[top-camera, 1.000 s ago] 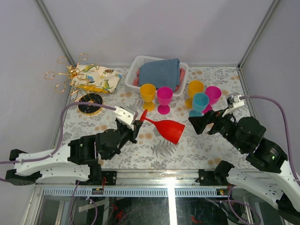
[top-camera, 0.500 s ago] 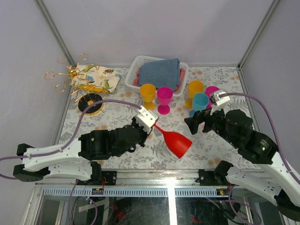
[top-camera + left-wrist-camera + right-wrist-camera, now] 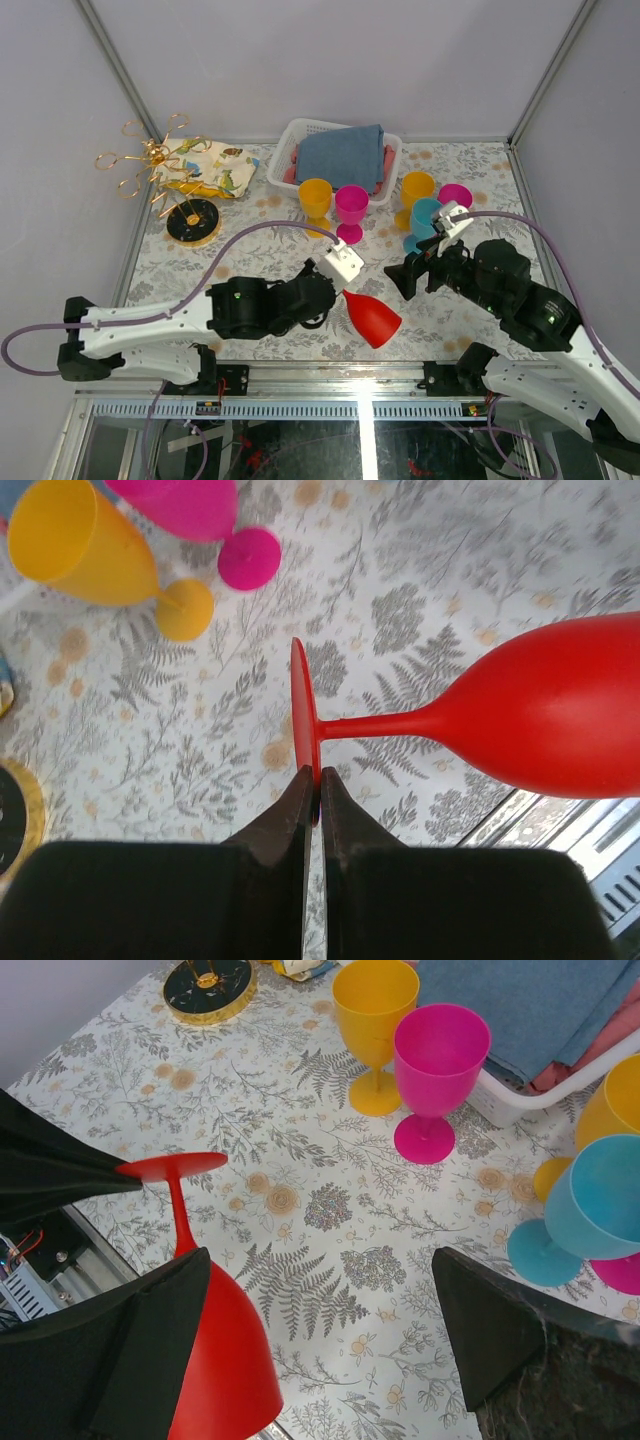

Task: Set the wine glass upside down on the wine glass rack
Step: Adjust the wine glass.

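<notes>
As the wine glass [image 3: 372, 318] has been swung toward the near edge of the table [image 3: 470, 175], bowl lowered, its foot stays pinched in the left hand [image 3: 315, 792]. The right hand [image 3: 403, 272], spread wide, has been brought beside it; a handover seems intended, the wine glass rack [image 3: 158, 172] lying well apart.
</notes>
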